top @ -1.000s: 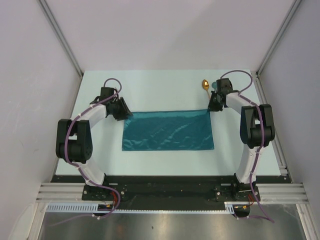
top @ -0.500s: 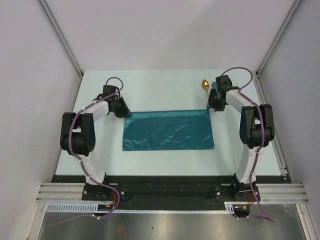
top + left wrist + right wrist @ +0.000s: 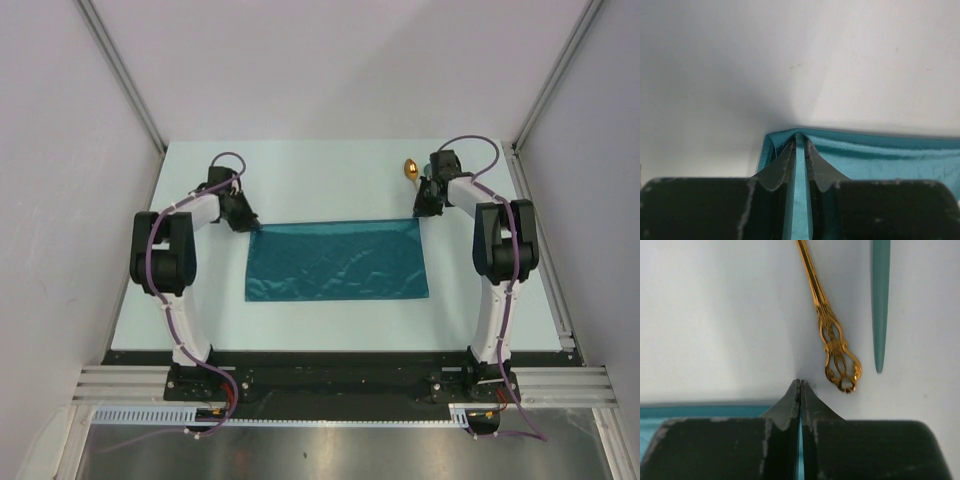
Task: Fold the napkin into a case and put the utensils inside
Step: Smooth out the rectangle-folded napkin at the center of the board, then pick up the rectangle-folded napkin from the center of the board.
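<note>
Pale surface [image 3: 300,170], teal napkin [image 3: 337,260] lying flat at its middle as a wide folded rectangle.
Left claw [image 3: 799,146] clamped on the far left corner, cloth pinched between fingers; right claw [image 3: 800,390] closed tight at the far right corner, hold on cloth unclear. Just beyond, gold spoon [image 3: 832,347] beside teal spoon [image 3: 880,300], not touching.

A teal napkin [image 3: 337,260] is seen spread flat as a wide rectangle at the middle of a pale table [image 3: 320,180]. The left gripper [image 3: 250,224] is set at its far left corner, and the right gripper [image 3: 420,213] at its far right corner. Both arms are bent, elbows turned outward. A gold spoon [image 3: 410,170] is laid just beyond the right gripper, bowl toward the far edge.
</note>
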{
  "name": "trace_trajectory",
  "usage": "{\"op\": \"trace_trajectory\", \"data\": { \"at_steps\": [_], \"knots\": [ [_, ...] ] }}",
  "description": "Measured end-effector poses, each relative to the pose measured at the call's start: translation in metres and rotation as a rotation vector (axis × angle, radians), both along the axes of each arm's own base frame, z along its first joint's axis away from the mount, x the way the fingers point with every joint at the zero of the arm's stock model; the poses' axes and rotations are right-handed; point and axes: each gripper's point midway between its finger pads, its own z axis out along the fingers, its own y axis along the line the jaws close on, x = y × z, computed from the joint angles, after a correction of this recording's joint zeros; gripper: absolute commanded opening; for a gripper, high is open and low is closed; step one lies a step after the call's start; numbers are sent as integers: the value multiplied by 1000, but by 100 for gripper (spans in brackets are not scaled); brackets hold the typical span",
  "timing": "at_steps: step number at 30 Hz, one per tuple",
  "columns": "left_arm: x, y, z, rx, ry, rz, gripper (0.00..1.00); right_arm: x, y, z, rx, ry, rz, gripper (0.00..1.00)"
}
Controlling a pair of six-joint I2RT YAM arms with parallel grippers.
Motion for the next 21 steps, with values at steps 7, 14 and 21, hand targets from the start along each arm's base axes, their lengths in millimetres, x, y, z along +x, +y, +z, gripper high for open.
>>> {"op": "trace_trajectory", "data": {
  "at_steps": [7, 14, 21],
  "knots": [
    [3, 3, 4, 14, -9, 2, 40, 20, 3, 3, -14, -45, 17, 27],
    [-14, 3, 79, 84, -159, -25, 57, -7, -8, 36, -161, -5, -24, 72],
    [-76, -39, 215, 85, -534, -158, 56, -69, -6, 115, -162, -121, -7, 69]
  ]
}}
